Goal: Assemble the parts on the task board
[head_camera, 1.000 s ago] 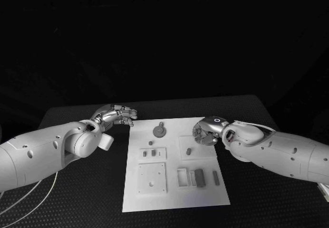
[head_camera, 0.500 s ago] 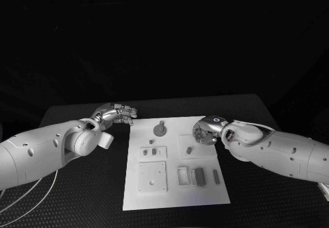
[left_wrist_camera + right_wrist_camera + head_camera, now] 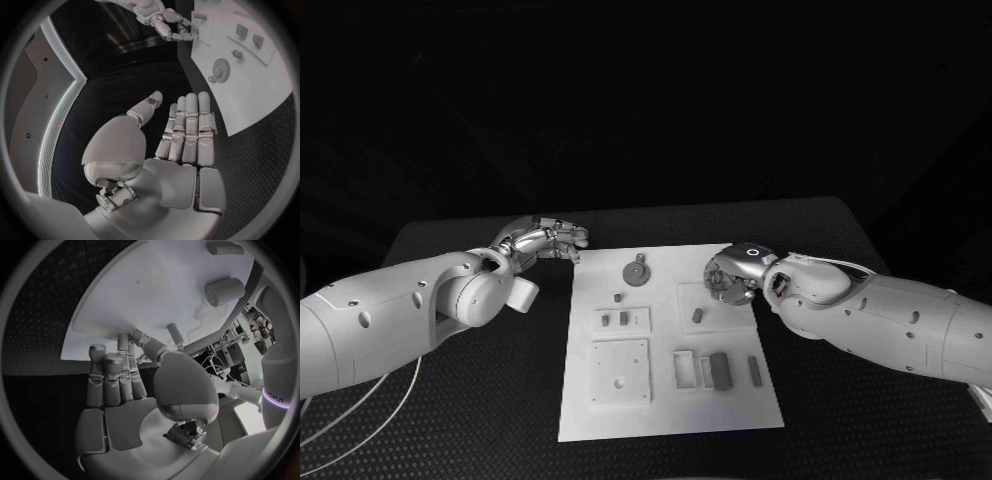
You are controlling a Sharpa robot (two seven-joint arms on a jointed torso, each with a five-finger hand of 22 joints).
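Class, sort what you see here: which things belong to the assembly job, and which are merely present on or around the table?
Belongs to the job:
task board
gear-shaped part
small grey parts, such as the bar
left hand, holding nothing
right hand, over the board's far right edge

Merely present:
black table
white cables

Dim scene, black surroundings, fisheye bending in wrist views

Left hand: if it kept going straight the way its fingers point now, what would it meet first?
Probably nothing on the task board. In the left wrist view the left hand lies flat and open over the black table, beside the board's edge, fingers pointing along it toward the right hand. Depth is unclear.
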